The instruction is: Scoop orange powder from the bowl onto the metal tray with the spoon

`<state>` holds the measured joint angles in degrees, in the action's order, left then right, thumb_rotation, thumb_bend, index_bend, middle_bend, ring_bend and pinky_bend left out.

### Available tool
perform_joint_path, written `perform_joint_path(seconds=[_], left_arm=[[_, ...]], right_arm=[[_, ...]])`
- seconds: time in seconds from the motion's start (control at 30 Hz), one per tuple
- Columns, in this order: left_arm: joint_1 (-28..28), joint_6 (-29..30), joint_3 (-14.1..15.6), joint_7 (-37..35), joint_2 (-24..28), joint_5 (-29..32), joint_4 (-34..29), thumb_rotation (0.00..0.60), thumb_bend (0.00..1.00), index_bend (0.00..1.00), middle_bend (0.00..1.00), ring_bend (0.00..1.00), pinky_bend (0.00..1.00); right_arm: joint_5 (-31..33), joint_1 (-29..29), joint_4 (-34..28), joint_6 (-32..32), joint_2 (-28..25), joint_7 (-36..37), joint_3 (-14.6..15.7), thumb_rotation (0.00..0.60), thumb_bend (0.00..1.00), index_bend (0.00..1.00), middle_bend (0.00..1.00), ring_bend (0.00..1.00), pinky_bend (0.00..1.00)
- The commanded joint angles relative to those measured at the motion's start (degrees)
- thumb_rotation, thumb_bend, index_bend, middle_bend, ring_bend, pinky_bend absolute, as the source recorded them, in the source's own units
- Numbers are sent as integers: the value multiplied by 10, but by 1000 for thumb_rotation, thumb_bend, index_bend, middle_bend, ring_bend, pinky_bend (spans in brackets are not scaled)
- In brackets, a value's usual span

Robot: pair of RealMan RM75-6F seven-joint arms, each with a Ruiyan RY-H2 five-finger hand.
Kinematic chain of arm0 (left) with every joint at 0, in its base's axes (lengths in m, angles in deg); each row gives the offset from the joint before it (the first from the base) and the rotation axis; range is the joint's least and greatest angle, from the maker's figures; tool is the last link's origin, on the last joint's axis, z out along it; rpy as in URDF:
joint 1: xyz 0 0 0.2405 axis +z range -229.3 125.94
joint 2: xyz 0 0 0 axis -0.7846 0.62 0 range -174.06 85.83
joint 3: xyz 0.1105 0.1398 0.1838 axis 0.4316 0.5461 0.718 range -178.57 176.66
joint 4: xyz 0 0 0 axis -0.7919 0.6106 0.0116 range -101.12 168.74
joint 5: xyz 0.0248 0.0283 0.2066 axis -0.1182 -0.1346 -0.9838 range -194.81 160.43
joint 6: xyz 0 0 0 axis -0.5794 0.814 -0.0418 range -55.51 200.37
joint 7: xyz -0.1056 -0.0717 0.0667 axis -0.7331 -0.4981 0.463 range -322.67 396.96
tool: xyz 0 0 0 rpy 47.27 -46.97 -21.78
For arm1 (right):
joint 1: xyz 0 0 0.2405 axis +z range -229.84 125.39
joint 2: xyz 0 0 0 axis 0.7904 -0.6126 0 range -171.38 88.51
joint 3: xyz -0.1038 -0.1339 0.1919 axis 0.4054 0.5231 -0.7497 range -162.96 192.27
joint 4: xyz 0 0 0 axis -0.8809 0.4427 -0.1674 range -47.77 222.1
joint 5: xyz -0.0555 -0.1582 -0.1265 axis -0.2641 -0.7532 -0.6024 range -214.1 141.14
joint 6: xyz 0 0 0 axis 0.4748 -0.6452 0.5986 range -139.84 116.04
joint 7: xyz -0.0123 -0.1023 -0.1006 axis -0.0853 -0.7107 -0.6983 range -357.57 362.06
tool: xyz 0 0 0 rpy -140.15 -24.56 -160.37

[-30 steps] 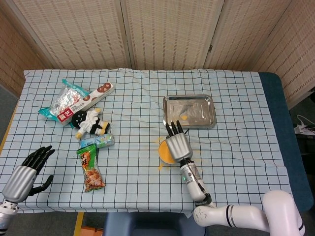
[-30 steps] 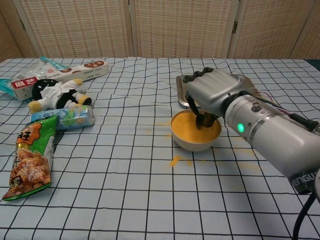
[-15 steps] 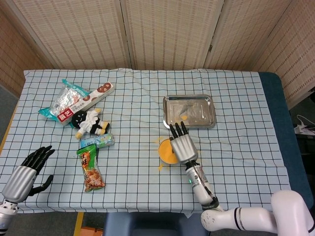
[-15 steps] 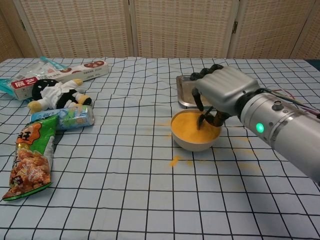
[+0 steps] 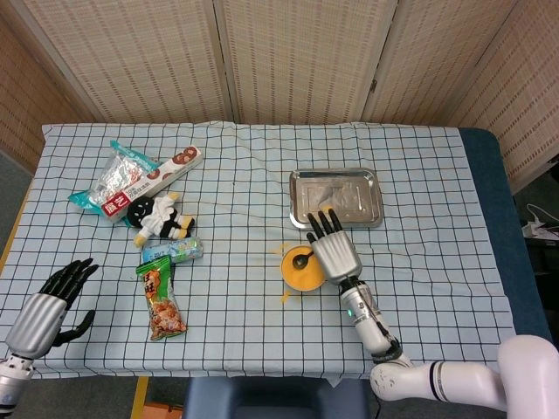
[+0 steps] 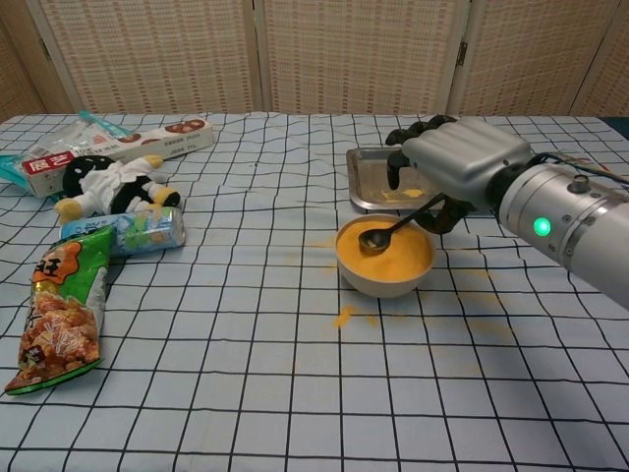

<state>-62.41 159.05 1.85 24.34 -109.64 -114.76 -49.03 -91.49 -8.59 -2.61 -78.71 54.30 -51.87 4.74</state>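
A white bowl (image 6: 385, 278) of orange powder (image 6: 398, 258) stands mid-table, also seen in the head view as bowl (image 5: 300, 269). A metal spoon (image 6: 385, 234) lies slanted over it, its scoop resting on the powder. My right hand (image 6: 457, 169) hovers just right of and behind the bowl with the spoon's handle end by its thumb and fingers, not gripped. In the head view that right hand (image 5: 334, 250) partly overlaps the bowl, with the spoon (image 5: 302, 259) showing. The metal tray (image 5: 360, 208) sits just beyond, a little powder on it. My left hand (image 5: 45, 307) rests at the table's near left, fingers apart, holding nothing.
Orange powder is spilled on the cloth (image 6: 343, 317) in front of the bowl. On the left lie a snack bag (image 6: 61, 310), a small pack (image 6: 133, 228), a plush toy (image 6: 110, 185), a biscuit box (image 6: 118, 145) and a silver packet (image 5: 112, 183).
My right hand has drawn back to the right and lifted off the bowl. The spoon, hidden under the hand before, now shows across the powder.
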Motion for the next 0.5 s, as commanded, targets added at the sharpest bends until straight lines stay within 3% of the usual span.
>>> perform_joint_path(seconds=[0.03, 0.5], left_arm=[[-1, -4, -1, 5, -2, 4, 0, 600, 438, 0, 0, 0, 145], [-7, -24, -5, 16, -7, 18, -1, 600, 437, 0, 0, 0, 145]], right_arm=[[-5, 3, 24, 30, -22, 37, -3, 600, 324, 328, 52, 0, 0], [45, 37, 68, 136, -73, 95, -18, 600, 325, 409, 52, 0, 0]])
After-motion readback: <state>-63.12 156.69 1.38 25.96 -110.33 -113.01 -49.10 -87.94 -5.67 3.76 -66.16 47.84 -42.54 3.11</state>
